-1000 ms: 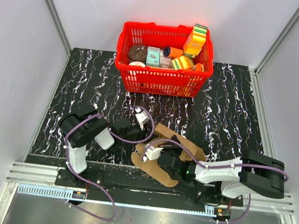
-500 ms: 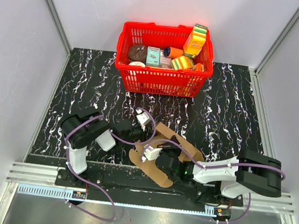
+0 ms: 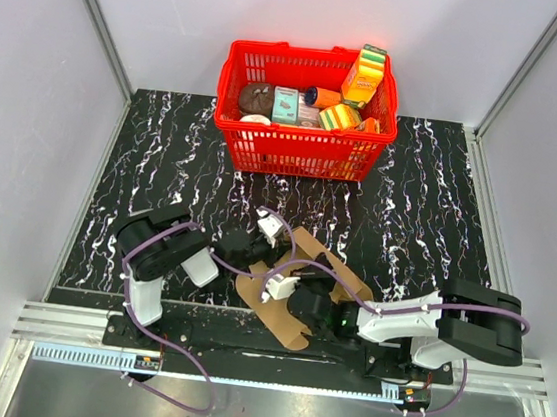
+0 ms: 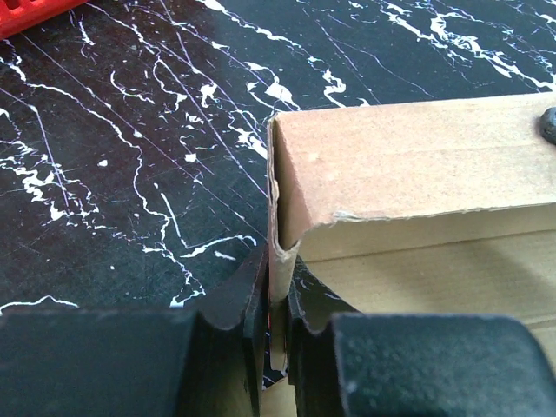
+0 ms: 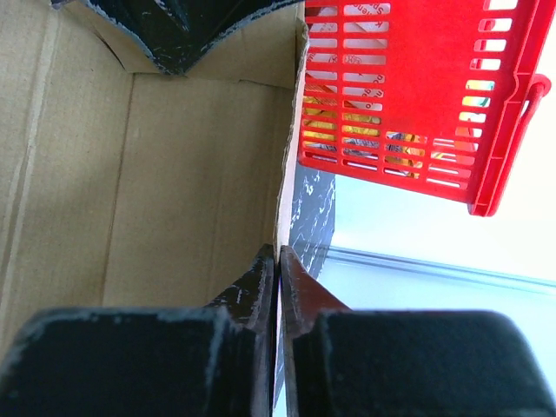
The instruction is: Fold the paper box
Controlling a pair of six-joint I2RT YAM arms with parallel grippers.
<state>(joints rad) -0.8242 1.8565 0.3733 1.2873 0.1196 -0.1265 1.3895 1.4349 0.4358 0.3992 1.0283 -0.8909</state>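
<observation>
Top external: red plastic basket holds colourful printed packages; left claw and right claw each pinch the brown cardboard box.

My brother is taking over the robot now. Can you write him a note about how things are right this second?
The left gripper is shut on an edge of the box.
The right gripper is shut on another thin box edge.
The box lies between the arms at the near side of the table. The basket stands at the far side.
Done: both edges pinched, one panel bent along a crease.
Left: fold the other flaps and close the box.
</observation>
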